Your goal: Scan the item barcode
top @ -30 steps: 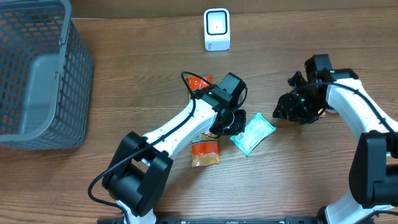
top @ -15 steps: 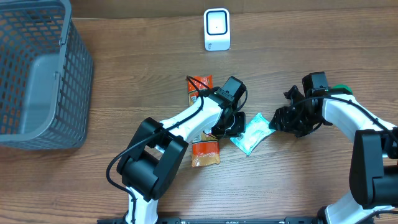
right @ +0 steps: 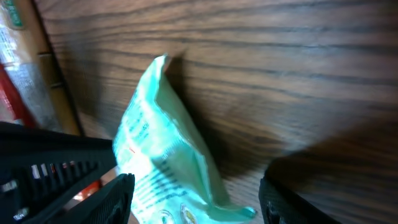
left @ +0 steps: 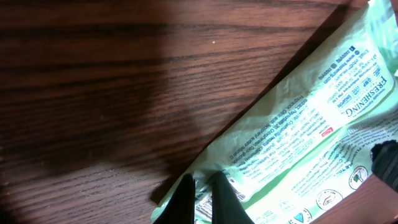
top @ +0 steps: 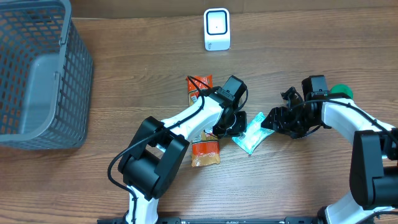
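Observation:
The item is a pale green wipes packet [top: 252,132] lying mid-table, printed side showing in the left wrist view [left: 298,137]. My left gripper [top: 235,123] is shut on the packet's left corner, its fingertips [left: 200,190] pinched together beside a barcode strip. My right gripper [top: 270,121] stands open at the packet's right end. In the right wrist view the packet [right: 168,155] rises on edge, and its near end lies between my spread gripper [right: 196,199] fingers [right: 118,193]. The white scanner [top: 216,29] stands at the back, well apart from both grippers.
A grey plastic basket [top: 37,74] fills the back left. An orange snack packet [top: 204,152] lies under the left arm, and its ends show on both sides of it. A green object [top: 340,91] shows behind the right arm.
The right gripper has moved left up to the packet's right end and opened wider. The left gripper stayed shut on the packet, which shifted slightly.

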`<state>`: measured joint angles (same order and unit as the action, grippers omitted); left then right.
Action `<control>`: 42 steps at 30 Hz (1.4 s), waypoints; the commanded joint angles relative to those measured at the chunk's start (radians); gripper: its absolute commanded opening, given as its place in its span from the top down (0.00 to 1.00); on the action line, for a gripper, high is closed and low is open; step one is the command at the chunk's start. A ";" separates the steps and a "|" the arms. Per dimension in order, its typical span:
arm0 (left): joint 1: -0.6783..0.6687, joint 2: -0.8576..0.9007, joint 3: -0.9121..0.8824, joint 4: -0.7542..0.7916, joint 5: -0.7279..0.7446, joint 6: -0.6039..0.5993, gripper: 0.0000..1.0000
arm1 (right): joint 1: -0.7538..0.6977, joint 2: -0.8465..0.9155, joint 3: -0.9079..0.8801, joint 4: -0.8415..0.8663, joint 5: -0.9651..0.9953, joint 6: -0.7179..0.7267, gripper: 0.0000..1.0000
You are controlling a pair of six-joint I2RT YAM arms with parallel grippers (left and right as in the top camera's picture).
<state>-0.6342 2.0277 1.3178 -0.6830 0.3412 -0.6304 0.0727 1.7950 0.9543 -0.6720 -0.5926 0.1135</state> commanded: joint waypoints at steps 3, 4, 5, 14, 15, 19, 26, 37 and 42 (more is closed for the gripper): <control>-0.001 0.078 -0.024 -0.001 -0.052 -0.013 0.96 | 0.005 -0.009 -0.080 0.112 -0.042 0.095 0.34; -0.001 0.078 -0.024 0.000 -0.052 -0.013 0.96 | 0.005 -0.009 -0.096 0.144 -0.043 0.119 0.35; -0.001 0.078 -0.024 -0.001 -0.052 -0.013 0.96 | 0.005 -0.009 -0.112 0.176 -0.057 0.135 0.36; -0.001 0.078 -0.024 -0.003 -0.053 -0.013 0.96 | 0.005 -0.009 -0.158 0.274 -0.180 0.146 0.57; -0.002 0.078 -0.024 -0.001 -0.053 -0.013 0.96 | 0.005 -0.009 -0.158 0.273 -0.180 0.145 0.58; -0.001 0.078 -0.024 0.000 -0.053 -0.013 0.96 | 0.005 -0.009 -0.158 0.274 -0.179 0.144 0.71; 0.002 0.068 0.003 -0.056 -0.051 -0.012 0.96 | 0.004 -0.011 -0.158 0.274 -0.180 0.052 0.92; 0.033 -0.136 0.328 -0.339 -0.433 0.013 0.96 | 0.004 -0.032 -0.145 0.281 -0.179 0.031 0.96; 0.129 -0.223 0.441 -0.446 -0.463 0.063 0.96 | 0.003 -0.034 -0.140 0.270 -0.211 0.013 0.96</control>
<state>-0.5678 1.8771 1.7012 -1.0973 -0.0380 -0.6155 0.0738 1.7805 0.8040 -0.4053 -0.7624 0.1558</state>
